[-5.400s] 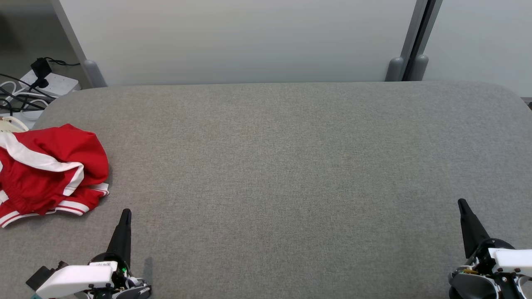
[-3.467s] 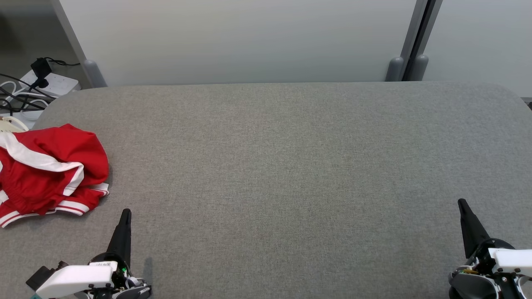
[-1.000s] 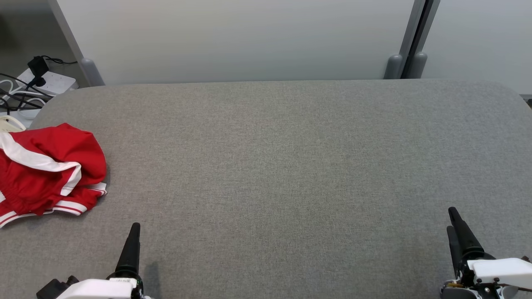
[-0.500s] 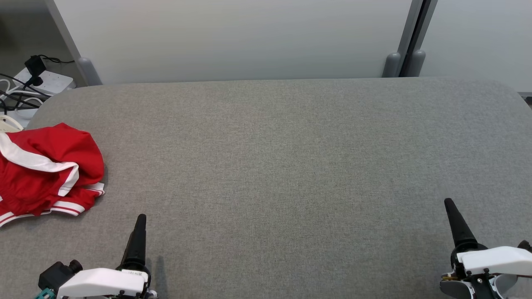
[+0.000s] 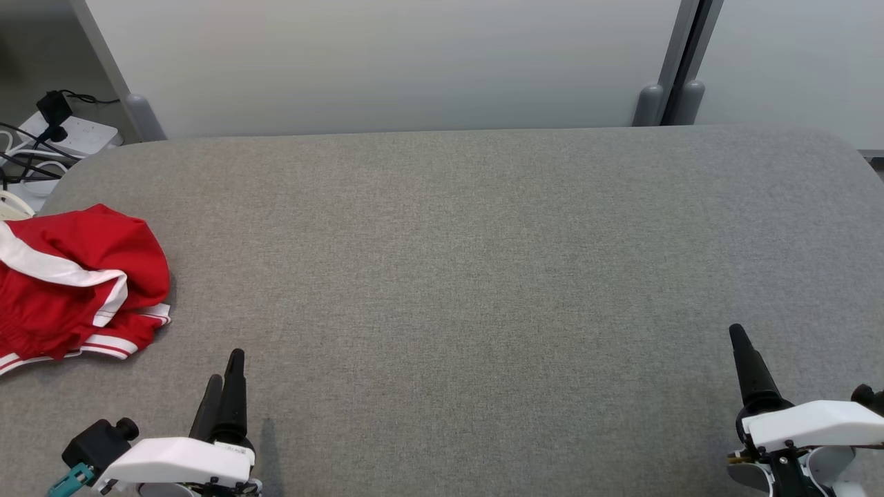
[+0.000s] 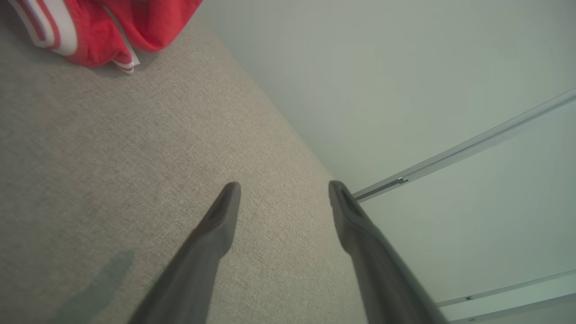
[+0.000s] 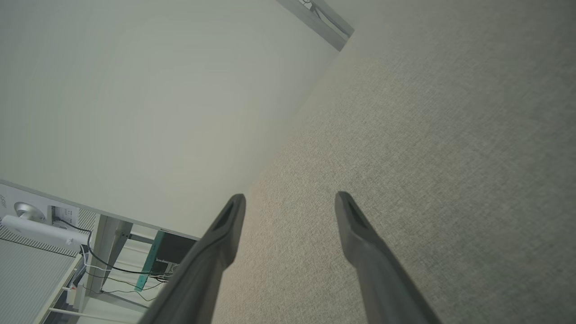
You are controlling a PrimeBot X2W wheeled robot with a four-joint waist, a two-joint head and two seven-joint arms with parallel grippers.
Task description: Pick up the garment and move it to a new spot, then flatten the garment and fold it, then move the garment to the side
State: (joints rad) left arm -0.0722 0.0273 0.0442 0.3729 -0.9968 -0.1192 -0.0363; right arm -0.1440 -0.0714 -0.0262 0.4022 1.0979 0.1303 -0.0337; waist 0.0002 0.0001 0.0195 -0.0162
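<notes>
Garment [image 5: 76, 276] crumpled at the tabletop's [image 5: 456, 262] left edge, not yet picked up
Left gripper [image 5: 226, 366] and right gripper [image 7: 290, 195] hover, jaws open; the left must reach it next

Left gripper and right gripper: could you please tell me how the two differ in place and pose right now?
The left gripper sits near the crumpled red garment at the left of the table; the right gripper is far from the garment, over bare surface. In the head view the left gripper shows both fingers, the right gripper just one. Shared: both jaws stand open and hold nothing.
</notes>
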